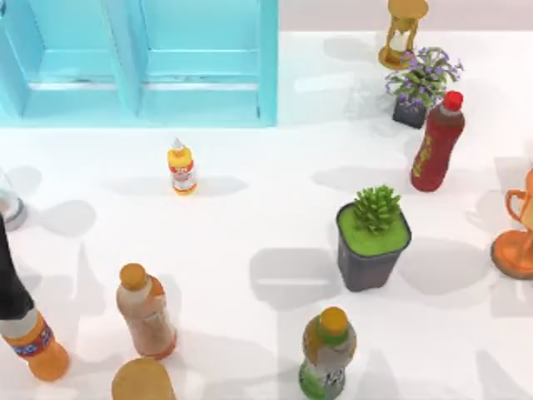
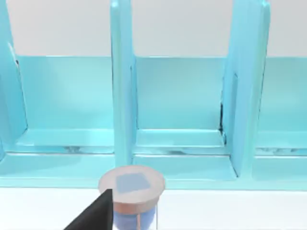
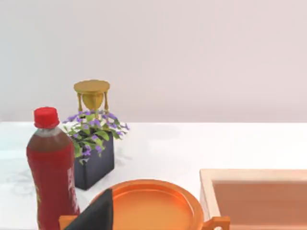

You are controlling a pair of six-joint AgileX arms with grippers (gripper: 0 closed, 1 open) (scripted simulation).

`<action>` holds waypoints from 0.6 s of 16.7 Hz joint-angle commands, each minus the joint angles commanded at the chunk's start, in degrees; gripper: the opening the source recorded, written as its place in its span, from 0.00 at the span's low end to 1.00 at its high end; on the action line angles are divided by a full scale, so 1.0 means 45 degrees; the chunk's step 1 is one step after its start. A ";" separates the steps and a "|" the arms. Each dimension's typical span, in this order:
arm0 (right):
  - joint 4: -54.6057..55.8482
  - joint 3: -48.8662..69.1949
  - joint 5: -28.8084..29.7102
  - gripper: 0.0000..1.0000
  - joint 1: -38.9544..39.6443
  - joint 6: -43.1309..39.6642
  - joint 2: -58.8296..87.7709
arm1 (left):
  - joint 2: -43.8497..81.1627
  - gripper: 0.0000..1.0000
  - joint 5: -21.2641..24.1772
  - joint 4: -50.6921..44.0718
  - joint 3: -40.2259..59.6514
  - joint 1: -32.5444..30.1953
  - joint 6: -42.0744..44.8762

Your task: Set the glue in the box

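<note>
The glue (image 1: 181,167), a small yellow-orange squeeze bottle with a white nozzle, stands upright on the white table a little in front of the box. The box (image 1: 267,67) is large and turquoise, at the back left, with a divider between its compartments. In the left wrist view the box (image 2: 122,96) shows with its thick upright walls, and a dark edge of my left gripper (image 2: 93,215) sits low in the picture. A dark edge of my right gripper (image 3: 93,215) sits just before an orange trophy. Neither gripper is near the glue.
Drink bottles (image 1: 146,312) (image 1: 327,350) (image 1: 25,321) stand along the front. A succulent pot (image 1: 372,237) is at centre right. A red bottle (image 1: 437,142), a flower pot (image 1: 420,83), an hourglass (image 1: 405,29) and an orange trophy (image 1: 516,237) line the right. A glass object (image 1: 8,204) stands at the left.
</note>
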 joint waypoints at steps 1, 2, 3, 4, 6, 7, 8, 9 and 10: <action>0.0000 0.0000 0.0000 1.00 0.0000 0.0000 0.0000 | 0.0000 1.00 0.0000 0.0000 0.0000 0.0000 0.0000; 0.0000 0.0000 0.0000 1.00 0.0000 0.0000 0.0000 | 0.0000 1.00 0.0000 0.0000 0.0000 0.0000 0.0000; -0.0072 0.0066 0.0052 1.00 0.0076 0.0062 0.0118 | 0.0000 1.00 0.0000 0.0000 0.0000 0.0000 0.0000; -0.0211 0.0207 0.0157 1.00 0.0228 0.0190 0.0357 | 0.0000 1.00 0.0000 0.0000 0.0000 0.0000 0.0000; -0.0655 0.0748 0.0515 1.00 0.0754 0.0639 0.1224 | 0.0000 1.00 0.0000 0.0000 0.0000 0.0000 0.0000; -0.0938 0.1173 0.0764 1.00 0.1126 0.0961 0.1880 | 0.0000 1.00 0.0000 0.0000 0.0000 0.0000 0.0000; -0.1240 0.1684 0.1042 1.00 0.1548 0.1326 0.2656 | 0.0000 1.00 0.0000 0.0000 0.0000 0.0000 0.0000; -0.1553 0.2281 0.1345 1.00 0.2017 0.1729 0.3551 | 0.0000 1.00 0.0000 0.0000 0.0000 0.0000 0.0000; -0.1873 0.2962 0.1670 1.00 0.2528 0.2166 0.4560 | 0.0000 1.00 0.0000 0.0000 0.0000 0.0000 0.0000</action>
